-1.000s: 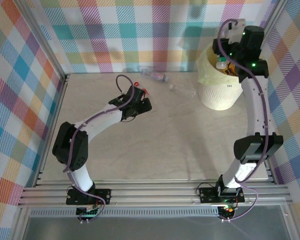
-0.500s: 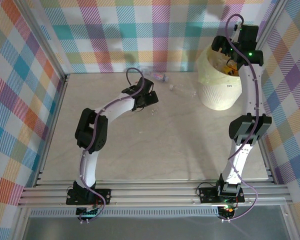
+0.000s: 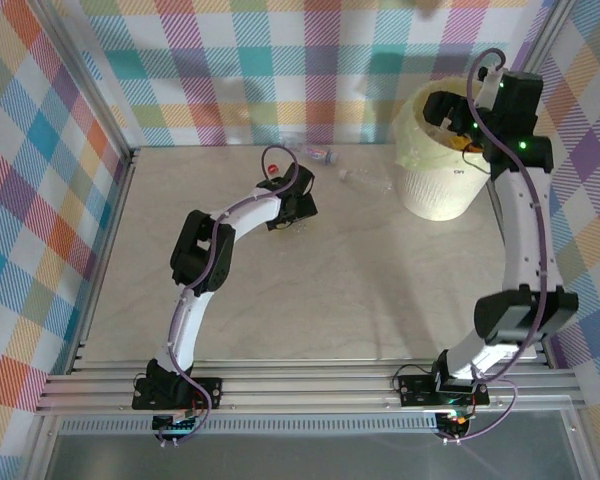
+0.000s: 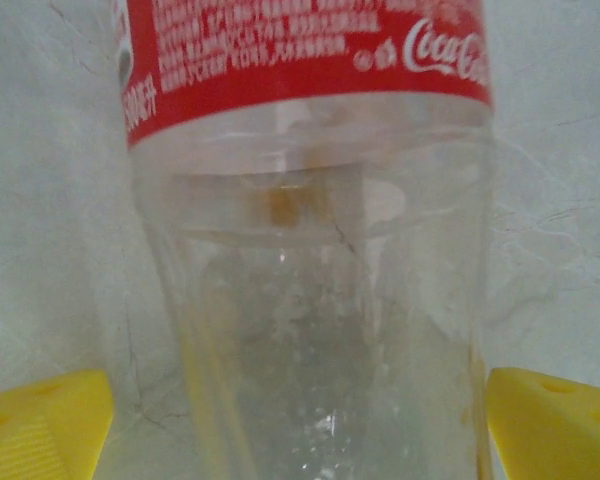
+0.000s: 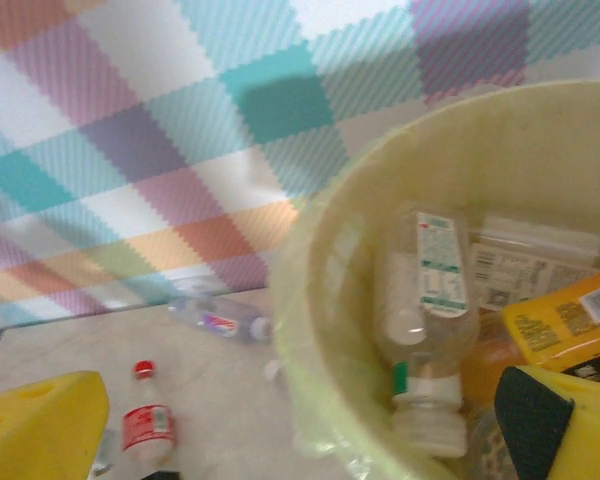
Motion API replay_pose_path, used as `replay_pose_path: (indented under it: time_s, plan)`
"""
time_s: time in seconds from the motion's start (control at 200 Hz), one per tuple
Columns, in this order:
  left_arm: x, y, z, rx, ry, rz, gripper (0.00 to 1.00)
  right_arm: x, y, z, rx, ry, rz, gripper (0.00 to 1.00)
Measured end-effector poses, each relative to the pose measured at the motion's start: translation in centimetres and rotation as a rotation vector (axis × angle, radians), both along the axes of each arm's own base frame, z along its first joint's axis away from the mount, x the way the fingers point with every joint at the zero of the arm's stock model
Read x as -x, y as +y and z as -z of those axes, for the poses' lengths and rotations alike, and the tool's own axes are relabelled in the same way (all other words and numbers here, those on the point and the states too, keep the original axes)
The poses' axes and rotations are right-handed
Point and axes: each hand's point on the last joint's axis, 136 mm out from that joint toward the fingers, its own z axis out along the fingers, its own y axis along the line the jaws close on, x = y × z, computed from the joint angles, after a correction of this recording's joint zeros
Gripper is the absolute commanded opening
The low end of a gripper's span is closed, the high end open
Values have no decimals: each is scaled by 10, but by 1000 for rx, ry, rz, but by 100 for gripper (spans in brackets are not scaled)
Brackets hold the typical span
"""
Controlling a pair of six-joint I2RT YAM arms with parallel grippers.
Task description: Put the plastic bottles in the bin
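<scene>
A clear plastic bottle with a red label lies on the table between the yellow fingertips of my left gripper. The jaws stand open on either side of it, with a gap on the left. From above, its red cap pokes out beyond the left gripper. My right gripper hangs open over the cream bin with nothing between its fingers. Inside the bin lie a green-and-white-labelled bottle and orange ones. Two more bottles lie near the back wall.
The checked back wall runs close behind the bottles and the bin. A metal frame post rises to the right of the bin. The red-labelled bottle and the purple-labelled one also lie left of the bin's rim in the right wrist view.
My right gripper has opened over the bin and the bottle it carried is gone from its jaws. My left arm has reached out to straddle the red-labelled bottle.
</scene>
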Motion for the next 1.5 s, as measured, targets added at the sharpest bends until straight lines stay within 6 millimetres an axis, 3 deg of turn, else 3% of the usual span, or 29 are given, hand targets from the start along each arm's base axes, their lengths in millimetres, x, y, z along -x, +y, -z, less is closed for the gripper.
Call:
replay_pose_path:
  time_s: [0.07,0.195,0.41,0.585,0.715,0.91,1.045,1.315,1.5]
  plan:
    - [0,0,1,1,3,-3,86,16,10,-1,-26,-20,-50,100]
    - [0,-3,2,21,4,1,72,40,32,15,-94,-7,-139,100]
    - [6,-2,3,38,-19,27,58,58,67,40,-200,41,-266,100]
    - [31,-5,-8,104,-49,111,51,67,94,46,-275,58,-366,100]
    - [48,-17,-45,172,-141,203,49,71,107,49,-299,68,-411,100]
    - [72,-47,-135,359,-356,384,49,73,114,58,-334,98,-422,100]
    - [91,-68,-180,488,-448,518,49,73,121,60,-366,117,-447,100]
    - [130,-106,-229,682,-517,754,49,72,146,74,-418,183,-576,100]
    - [158,-127,-243,767,-512,883,49,74,177,82,-429,227,-701,100]
